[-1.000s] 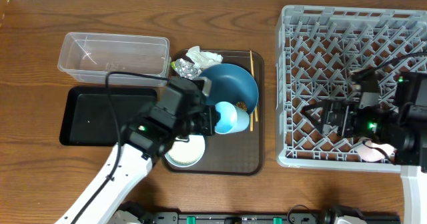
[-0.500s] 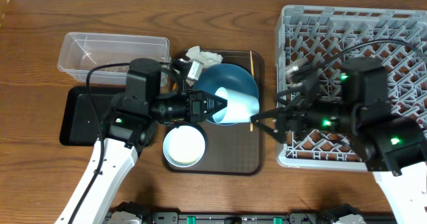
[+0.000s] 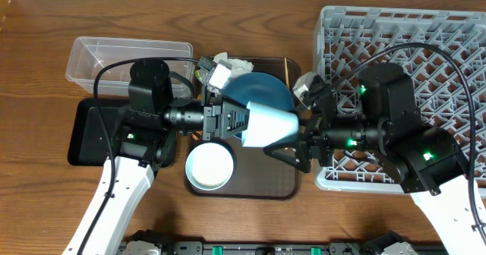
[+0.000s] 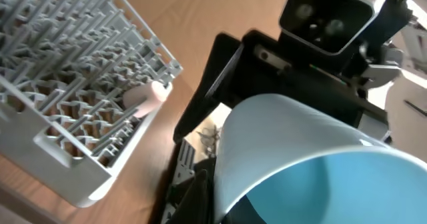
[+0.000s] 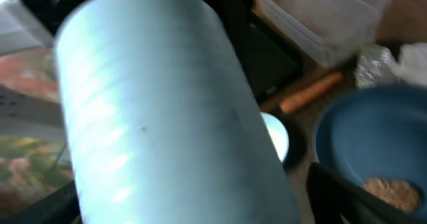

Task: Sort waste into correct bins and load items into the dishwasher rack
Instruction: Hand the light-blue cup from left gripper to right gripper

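The left arm (image 3: 125,187) and right arm (image 3: 410,145) meet over the brown tray (image 3: 266,183). The light-blue cup (image 3: 269,126) is held sideways between them, so the lower part of the blue plate (image 3: 262,88) is covered. The right pincer (image 3: 295,126), jaws wide, blocks the rack (image 3: 425,35) at its near left. From above, the white bowl (image 3: 210,166), the clear tub (image 3: 114,61) and the rack's far rows are open. Bare bench (image 3: 45,194) lies front left.
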`<state>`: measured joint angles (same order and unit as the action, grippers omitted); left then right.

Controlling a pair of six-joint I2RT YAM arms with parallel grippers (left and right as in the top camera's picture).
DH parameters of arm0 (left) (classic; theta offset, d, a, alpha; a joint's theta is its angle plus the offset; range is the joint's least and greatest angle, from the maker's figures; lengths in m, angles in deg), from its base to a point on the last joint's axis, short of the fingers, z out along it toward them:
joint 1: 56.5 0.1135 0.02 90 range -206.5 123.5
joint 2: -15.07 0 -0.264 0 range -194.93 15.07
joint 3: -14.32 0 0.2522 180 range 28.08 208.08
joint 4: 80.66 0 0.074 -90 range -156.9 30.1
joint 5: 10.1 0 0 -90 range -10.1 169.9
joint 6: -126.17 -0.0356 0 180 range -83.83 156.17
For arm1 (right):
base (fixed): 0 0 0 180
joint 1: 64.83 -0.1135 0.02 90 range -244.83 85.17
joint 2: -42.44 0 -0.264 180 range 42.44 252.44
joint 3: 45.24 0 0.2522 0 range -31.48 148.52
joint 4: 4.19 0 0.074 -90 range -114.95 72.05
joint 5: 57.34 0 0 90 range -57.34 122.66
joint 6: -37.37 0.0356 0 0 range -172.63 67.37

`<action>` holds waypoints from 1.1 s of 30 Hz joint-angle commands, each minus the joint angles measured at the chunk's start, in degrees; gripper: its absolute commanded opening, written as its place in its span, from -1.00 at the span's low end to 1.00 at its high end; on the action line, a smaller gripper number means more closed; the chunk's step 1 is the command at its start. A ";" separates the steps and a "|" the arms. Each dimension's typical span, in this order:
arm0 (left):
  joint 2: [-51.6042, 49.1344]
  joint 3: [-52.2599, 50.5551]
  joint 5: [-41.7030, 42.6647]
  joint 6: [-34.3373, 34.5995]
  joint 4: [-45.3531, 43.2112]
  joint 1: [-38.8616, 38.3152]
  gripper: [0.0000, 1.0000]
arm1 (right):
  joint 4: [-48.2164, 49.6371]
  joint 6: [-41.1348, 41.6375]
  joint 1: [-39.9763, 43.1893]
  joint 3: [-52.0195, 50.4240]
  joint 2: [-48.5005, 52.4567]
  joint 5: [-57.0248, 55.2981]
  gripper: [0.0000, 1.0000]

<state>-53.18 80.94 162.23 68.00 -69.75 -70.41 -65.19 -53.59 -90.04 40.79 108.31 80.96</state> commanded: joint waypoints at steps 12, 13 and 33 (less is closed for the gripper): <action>0.42 1.16 4.61 2.32 -2.64 1.46 -0.87 | 2.29 -8.13 -0.26 0.63 -2.86 10.67 0.89; 0.42 1.16 4.17 2.71 -2.67 1.75 -0.88 | 2.78 -8.13 -0.26 0.63 -3.23 10.67 0.89; 0.42 1.16 3.85 10.47 -12.33 2.05 -0.88 | 5.92 -7.67 -0.26 0.63 -3.96 10.69 0.34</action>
<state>-53.05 80.94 167.63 77.51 -81.88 -68.86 -59.40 -60.67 -89.97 40.79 104.83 88.50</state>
